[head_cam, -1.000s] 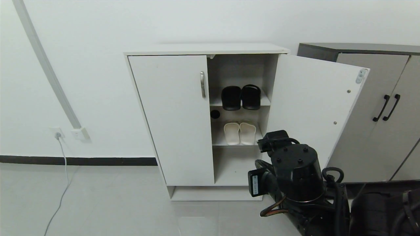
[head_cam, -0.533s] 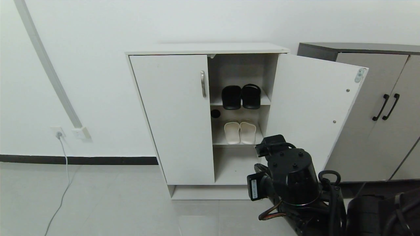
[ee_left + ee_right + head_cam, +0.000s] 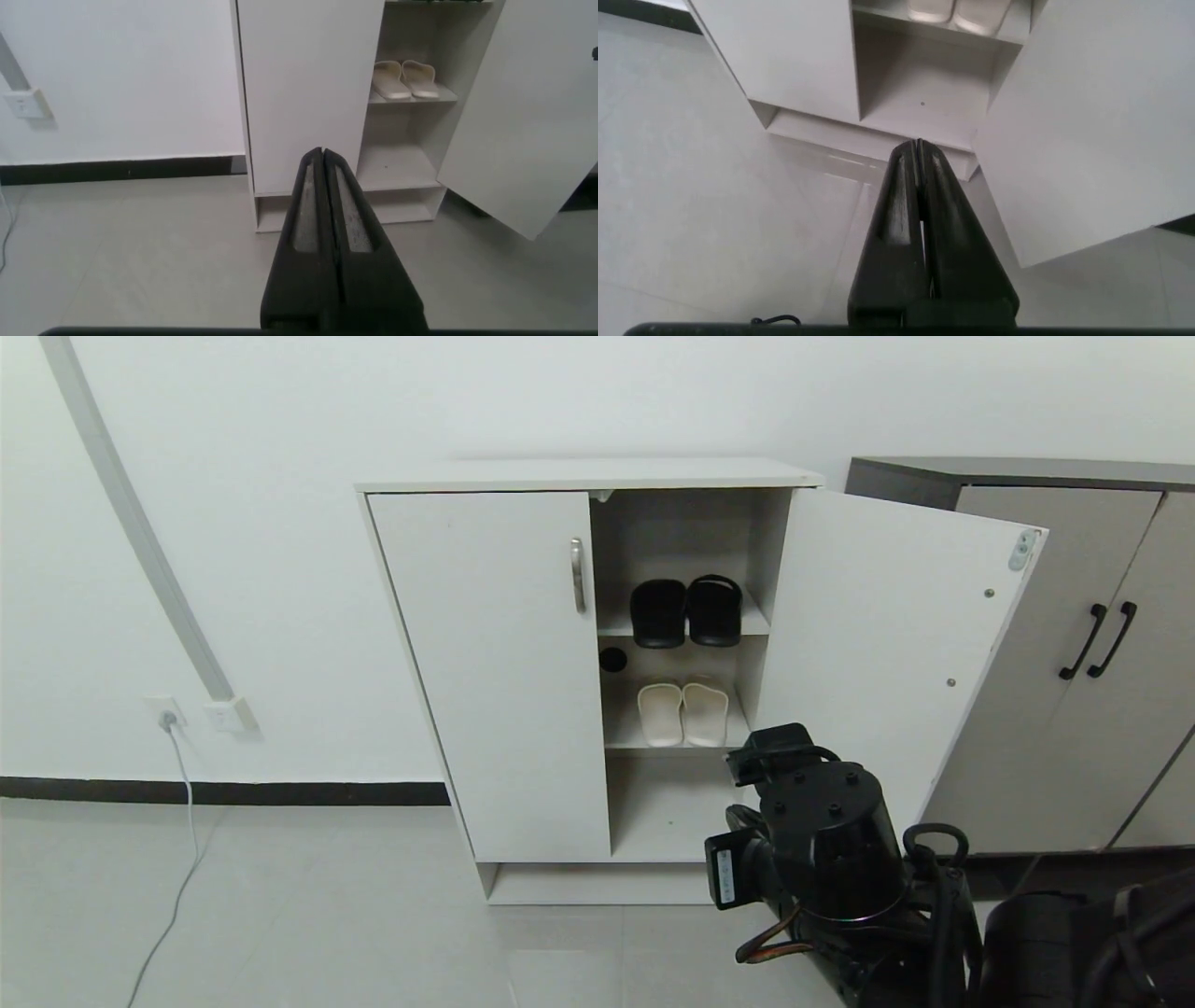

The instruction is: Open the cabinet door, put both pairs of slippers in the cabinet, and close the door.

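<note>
**Slippers are in; only the door is left to shut**

Both pairs already sit inside the cabinet (image 3: 588, 474): the black slippers (image 3: 686, 611) on the upper shelf, the white slippers (image 3: 682, 714) on the shelf below, each pair side by side and reaching the front edge. The right door (image 3: 887, 644) stands swung out to the right, with its inner face towards you. The left door (image 3: 495, 672) is shut.

The left gripper (image 3: 322, 159) and right gripper (image 3: 920, 149) are both clenched with nothing between the fingers. Both hang above the floor, short of the cabinet base.

The door looks like a stiff, flat panel that should swing lightly on its hinges. Its handle is out of sight on the far face, so you likely need no grasp. Push with the clenched right fingers on the far face, close to the free edge, where leverage is best. The smooth face may let the fingers slide, so press squarely.
</note>
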Tool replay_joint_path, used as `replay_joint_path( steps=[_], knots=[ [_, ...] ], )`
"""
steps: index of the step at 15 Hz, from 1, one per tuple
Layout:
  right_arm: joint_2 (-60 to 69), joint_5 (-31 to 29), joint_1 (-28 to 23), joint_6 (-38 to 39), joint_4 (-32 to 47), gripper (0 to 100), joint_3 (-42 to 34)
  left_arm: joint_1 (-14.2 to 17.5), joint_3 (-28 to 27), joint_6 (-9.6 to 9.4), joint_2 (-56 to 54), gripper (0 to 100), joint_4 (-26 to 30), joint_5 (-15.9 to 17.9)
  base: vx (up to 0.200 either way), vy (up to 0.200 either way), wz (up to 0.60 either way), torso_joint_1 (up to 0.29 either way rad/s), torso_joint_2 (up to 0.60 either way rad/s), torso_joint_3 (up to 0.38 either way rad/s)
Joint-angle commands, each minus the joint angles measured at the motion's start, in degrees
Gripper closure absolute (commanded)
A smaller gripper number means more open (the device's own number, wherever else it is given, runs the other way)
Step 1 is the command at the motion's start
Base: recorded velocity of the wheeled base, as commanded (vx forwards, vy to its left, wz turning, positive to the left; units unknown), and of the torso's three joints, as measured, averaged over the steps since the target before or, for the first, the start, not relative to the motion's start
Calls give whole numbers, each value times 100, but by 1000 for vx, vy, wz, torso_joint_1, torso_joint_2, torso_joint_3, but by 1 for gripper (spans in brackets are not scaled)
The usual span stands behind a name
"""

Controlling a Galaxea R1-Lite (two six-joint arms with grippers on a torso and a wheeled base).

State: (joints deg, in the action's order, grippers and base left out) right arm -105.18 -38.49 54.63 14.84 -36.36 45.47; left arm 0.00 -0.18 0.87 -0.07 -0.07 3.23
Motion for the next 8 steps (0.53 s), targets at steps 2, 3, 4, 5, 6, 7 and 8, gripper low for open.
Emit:
replay_joint_path(
  steps=[2,3,4,5,6,7,8],
  knots=[
    [-20,-1,4,2,-2,100,-21,0,1,1,7,100,-1,2,0,0,0,0,0,0],
    [-29,-1,4,-7,7,100,-21,0,1,1,7,100,-1,2,0,0,0,0,0,0],
    [-46,-1,4,-7,7,100,-21,0,1,1,7,100,-1,2,0,0,0,7,-124,-203],
    [-55,-1,4,-7,7,100,-21,0,1,1,7,100,-1,2,0,0,0,27,-242,-286],
    [-64,-1,4,-7,-2,100,-21,0,1,1,7,100,-1,2,0,0,0,46,-422,-330],
    [-64,-1,4,-7,7,100,-21,0,1,1,7,100,-1,2,0,0,0,41,-447,-349],
    [-73,-1,4,-7,-2,100,-21,0,1,1,7,100,-1,2,0,0,0,36,-437,-354]
  ],
)
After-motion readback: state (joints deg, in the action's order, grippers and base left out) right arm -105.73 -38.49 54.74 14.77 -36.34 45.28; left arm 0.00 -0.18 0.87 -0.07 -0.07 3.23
